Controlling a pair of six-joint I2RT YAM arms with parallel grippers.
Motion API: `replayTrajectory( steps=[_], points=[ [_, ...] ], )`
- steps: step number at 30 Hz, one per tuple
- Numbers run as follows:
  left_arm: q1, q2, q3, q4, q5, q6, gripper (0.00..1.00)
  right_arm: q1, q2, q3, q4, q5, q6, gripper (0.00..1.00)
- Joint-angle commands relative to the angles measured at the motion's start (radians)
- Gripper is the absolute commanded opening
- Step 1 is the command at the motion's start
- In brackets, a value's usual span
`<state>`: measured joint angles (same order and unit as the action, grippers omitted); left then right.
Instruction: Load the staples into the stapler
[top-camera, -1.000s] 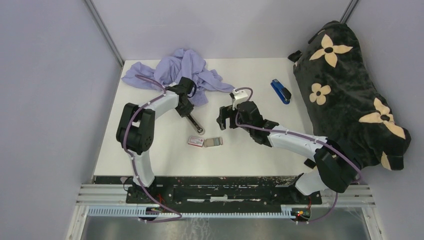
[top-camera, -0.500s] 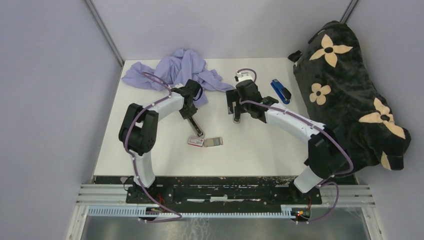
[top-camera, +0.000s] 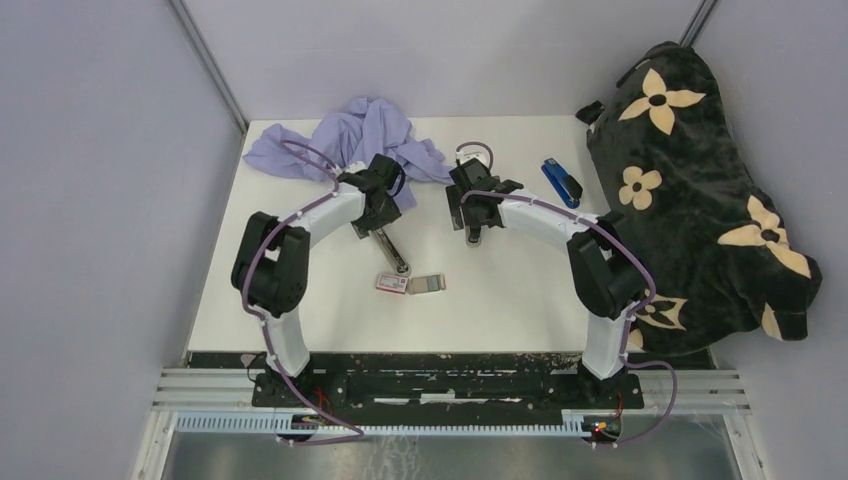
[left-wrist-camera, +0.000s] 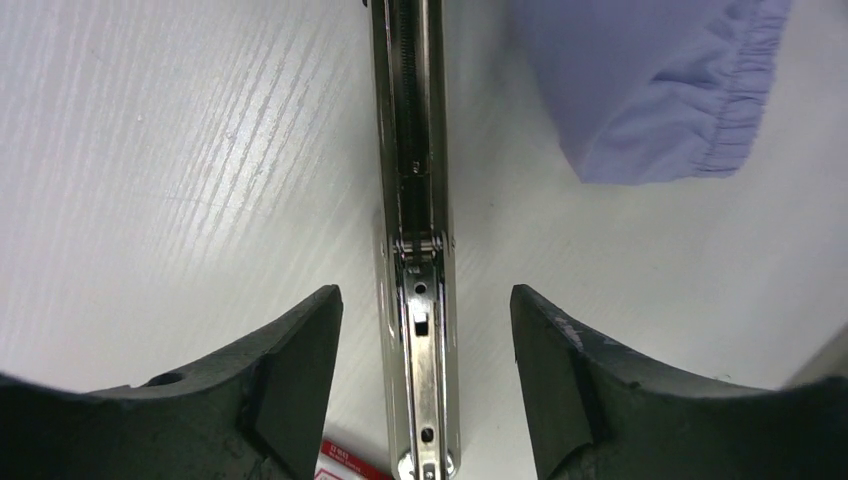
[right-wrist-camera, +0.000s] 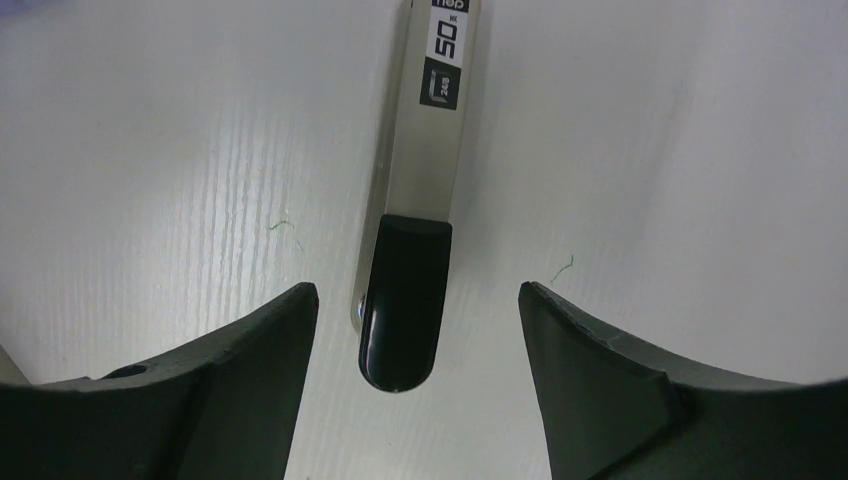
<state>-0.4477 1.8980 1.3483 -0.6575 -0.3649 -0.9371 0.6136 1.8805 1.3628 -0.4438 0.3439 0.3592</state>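
Mid-table, silvery staple strips (top-camera: 424, 284) lie in a grey tray (top-camera: 441, 284) beside their red-and-white cardboard box (top-camera: 391, 283). Beyond, the left gripper (left-wrist-camera: 425, 300) gapes astride an open steel stapler channel (left-wrist-camera: 415, 200), the right gripper (right-wrist-camera: 417, 295) wide over a black-tipped silver bar (right-wrist-camera: 405, 300). Lilac cloth (top-camera: 360, 135), blue stapler (top-camera: 562, 182) farther.

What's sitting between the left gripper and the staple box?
The opened stapler, magazine exposed, stretches from beneath the left gripper toward the red-and-white staple box. Top view shows it.

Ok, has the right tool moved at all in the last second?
Yes. In the top view the right tool has shifted toward the far edge of the table and closer to the blue stapler.
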Motion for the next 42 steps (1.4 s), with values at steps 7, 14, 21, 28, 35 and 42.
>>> replayTrajectory(
  steps=[7,14,21,28,35,42],
  points=[
    [-0.006,-0.314,-0.154,0.183,0.076,0.126,0.77,-0.012,0.104,0.117,-0.026,0.043,-0.005,0.73],
    [-0.006,-0.515,-0.365,0.426,0.191,0.216,0.78,-0.013,0.108,0.111,-0.03,0.044,0.001,0.53],
    [-0.006,-0.579,-0.481,0.562,0.345,0.261,0.8,-0.012,0.0,0.04,-0.003,0.01,0.018,0.19],
    [-0.007,-0.58,-0.557,0.721,0.512,0.226,0.79,-0.013,-0.177,-0.082,0.068,-0.055,0.038,0.01],
    [-0.03,-0.547,-0.578,0.805,0.601,0.14,0.79,-0.011,-0.351,-0.215,0.209,-0.214,0.11,0.01],
    [-0.084,-0.479,-0.582,0.922,0.658,0.04,0.77,-0.01,-0.438,-0.34,0.404,-0.374,0.255,0.01]
  ],
)
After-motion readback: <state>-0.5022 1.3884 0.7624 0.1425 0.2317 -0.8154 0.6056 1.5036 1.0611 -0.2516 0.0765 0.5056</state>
